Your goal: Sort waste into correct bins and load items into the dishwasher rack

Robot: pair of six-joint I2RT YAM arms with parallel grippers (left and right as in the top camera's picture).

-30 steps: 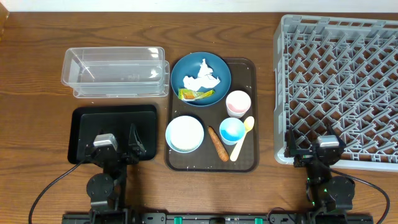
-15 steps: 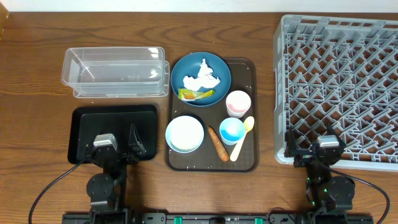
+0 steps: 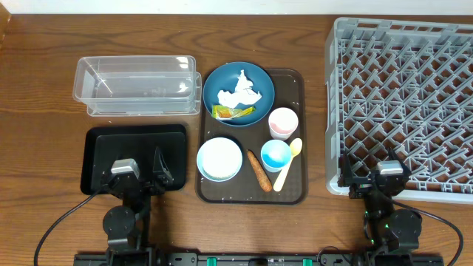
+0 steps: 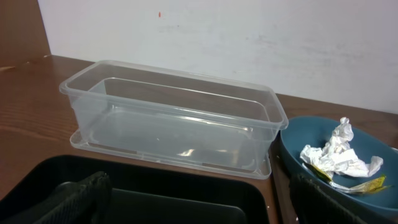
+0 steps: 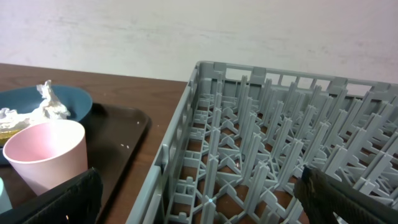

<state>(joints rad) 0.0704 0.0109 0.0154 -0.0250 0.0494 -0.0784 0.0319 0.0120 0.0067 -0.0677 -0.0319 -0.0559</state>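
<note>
- What's on the desk's left side?
- The clear tub (image 3: 137, 85) is at the far edge. The black tray (image 3: 100, 148) is nearer, with the left gripper (image 3: 140, 174) over its near edge, fingers spread.
- The middle?
- On the brown serving tray (image 3: 298, 81), the dark-blue bowl (image 3: 260, 80) in the far-left corner holds the tissue (image 3: 240, 92) and wrapper (image 3: 225, 112). The white bowl (image 3: 219, 159) is near-left, beside the carrot stick (image 3: 259, 170), light-blue cup (image 3: 276, 155) and spoon (image 3: 287, 164). The pink cup (image 3: 282, 122) is by the right edge.
- Right?
- The rack (image 3: 406, 96), with the right gripper (image 3: 377, 181) at its near edge, fingers spread and empty.

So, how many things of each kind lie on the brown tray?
Bowls: 2 (dark-blue bowl, white bowl)
Cups: 2 (pink cup, light-blue cup)
Spoons: 1 (yellow spoon)
Waste pieces: 3 (tissue, wrapper, orange stick)
Total: 8
</note>
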